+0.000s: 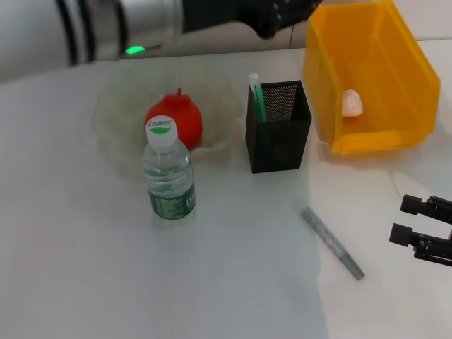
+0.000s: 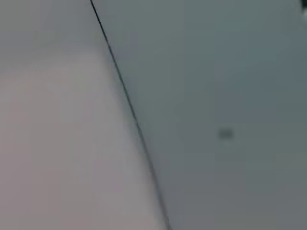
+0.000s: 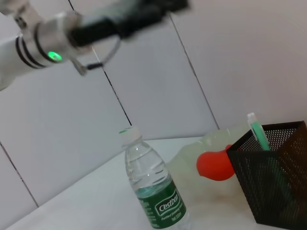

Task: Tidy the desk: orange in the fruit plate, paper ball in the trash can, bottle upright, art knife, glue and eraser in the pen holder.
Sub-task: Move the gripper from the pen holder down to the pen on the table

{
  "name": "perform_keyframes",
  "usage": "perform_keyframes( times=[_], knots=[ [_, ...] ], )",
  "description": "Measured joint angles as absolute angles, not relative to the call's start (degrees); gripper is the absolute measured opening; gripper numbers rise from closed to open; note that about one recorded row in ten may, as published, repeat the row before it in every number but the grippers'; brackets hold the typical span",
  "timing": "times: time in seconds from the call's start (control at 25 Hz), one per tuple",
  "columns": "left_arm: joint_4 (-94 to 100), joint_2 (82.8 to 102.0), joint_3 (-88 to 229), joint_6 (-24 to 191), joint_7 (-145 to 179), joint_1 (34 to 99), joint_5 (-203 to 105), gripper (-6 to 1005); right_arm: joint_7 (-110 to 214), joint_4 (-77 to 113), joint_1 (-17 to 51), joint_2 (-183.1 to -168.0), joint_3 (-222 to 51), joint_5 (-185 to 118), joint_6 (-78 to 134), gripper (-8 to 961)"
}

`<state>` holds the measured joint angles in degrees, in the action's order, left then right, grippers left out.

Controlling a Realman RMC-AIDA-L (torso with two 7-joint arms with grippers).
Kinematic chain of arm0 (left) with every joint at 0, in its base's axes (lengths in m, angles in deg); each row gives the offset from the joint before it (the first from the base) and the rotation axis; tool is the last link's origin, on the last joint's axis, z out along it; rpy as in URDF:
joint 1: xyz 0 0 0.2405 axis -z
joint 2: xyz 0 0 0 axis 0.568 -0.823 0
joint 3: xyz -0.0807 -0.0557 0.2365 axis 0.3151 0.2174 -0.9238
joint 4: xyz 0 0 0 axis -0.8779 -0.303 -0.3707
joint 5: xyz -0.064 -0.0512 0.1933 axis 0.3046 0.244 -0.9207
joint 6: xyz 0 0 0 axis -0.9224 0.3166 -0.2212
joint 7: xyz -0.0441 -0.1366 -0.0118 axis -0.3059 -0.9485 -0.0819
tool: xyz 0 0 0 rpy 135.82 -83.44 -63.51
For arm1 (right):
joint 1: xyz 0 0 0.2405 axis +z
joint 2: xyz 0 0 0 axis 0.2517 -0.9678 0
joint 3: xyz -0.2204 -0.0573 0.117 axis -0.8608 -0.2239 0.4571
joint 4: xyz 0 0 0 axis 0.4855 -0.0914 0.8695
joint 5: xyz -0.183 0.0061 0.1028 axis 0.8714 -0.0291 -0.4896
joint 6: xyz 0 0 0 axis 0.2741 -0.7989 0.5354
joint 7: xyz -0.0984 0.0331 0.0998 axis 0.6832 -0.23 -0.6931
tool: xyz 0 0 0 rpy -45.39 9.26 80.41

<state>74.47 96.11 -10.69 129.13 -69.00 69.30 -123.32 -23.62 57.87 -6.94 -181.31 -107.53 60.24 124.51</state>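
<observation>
The orange [image 1: 174,121], reddish with a small stem, lies in the translucent fruit plate [image 1: 113,120]. In front of the plate the bottle [image 1: 169,176] stands upright, white cap on; it also shows in the right wrist view [image 3: 151,187]. A paper ball [image 1: 352,103] lies inside the yellow trash can [image 1: 417,85]. The black mesh pen holder [image 1: 279,134] holds a green-and-white stick [image 1: 256,95]. The grey art knife [image 1: 332,242] lies flat on the table. My right gripper [image 1: 406,220] is open at the right edge, right of the knife. My left gripper [image 1: 279,18] hangs high at the back. The eraser is out of view.
The left arm [image 1: 106,28] spans the back of the table above the plate. The left wrist view shows only a wall with a dark seam [image 2: 129,115]. White table surface [image 1: 85,282] stretches across the front left.
</observation>
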Motion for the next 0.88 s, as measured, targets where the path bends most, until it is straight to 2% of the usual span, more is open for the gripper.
perform_keyframes(
  times=[0.04, 0.2, 0.32, 0.52, 0.6, 0.76, 0.88],
  knots=[
    [74.5, 96.11, -10.7, 129.1, -69.0, 69.3, -123.3, 475, -23.6, 57.9, -6.9, -181.31, -107.5, 60.2, 124.5, 773],
    [62.4, 95.86, 6.3, 153.8, -68.4, 71.7, -115.1, 477, -23.3, 58.0, -6.9, -181.35, -106.2, 60.2, 124.8, 773],
    [54.3, 95.91, 12.6, 164.1, -62.8, 70.2, -114.7, 688, -23.1, 58.2, -6.2, -181.47, -103.3, 60.1, 126.5, 773],
    [45.8, 95.9, 13.5, 172.8, -51.5, 64.5, -114.6, 792, -25.3, 60.4, -5.6, -181.19, -99.7, 60.1, 129.9, 773],
    [37.3, 95.87, 13.2, 177.0, -43.1, 59.9, -115.0, 834, -29.1, 64.8, -5.4, -181.27, -99.2, 60.2, 131.2, 773],
    [30.6, 95.84, 12.7, 178.4, -34.4, 56.8, -116.1, 834, -44.0, 80.2, -3.2, -181.68, -99.5, 63.1, 131.7, 773],
    [24.5, 95.89, 12.3, 177.5, -28.8, 55.7, -117.9, 834, -54.9, 89.4, 0.8, -181.23, -100.4, 69.0, 132.1, 773]
  ],
)
